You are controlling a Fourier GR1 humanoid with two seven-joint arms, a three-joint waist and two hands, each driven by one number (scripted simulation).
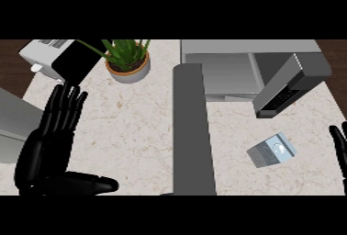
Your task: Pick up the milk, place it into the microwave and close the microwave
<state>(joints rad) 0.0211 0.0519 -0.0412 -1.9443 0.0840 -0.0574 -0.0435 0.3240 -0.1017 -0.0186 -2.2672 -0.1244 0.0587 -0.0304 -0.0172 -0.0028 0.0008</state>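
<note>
The milk (272,150), a small grey-blue carton, lies on the counter below the microwave's keypad panel (284,92). At the back right stands the grey microwave (224,73). Its door (194,128) is swung wide open and juts toward me as a long grey slab left of the carton. My right hand (339,148) shows only as straight fingers at the right edge, a short way right of the milk and apart from it. At the lower left my left hand (51,137) rests open, fingers up, holding nothing.
A potted green plant (127,62) stands at the back, left of the microwave. A white and black toaster (51,57) sits in the back left corner. A grey block (12,124) lines the left edge. The open door splits the counter (136,128) in two.
</note>
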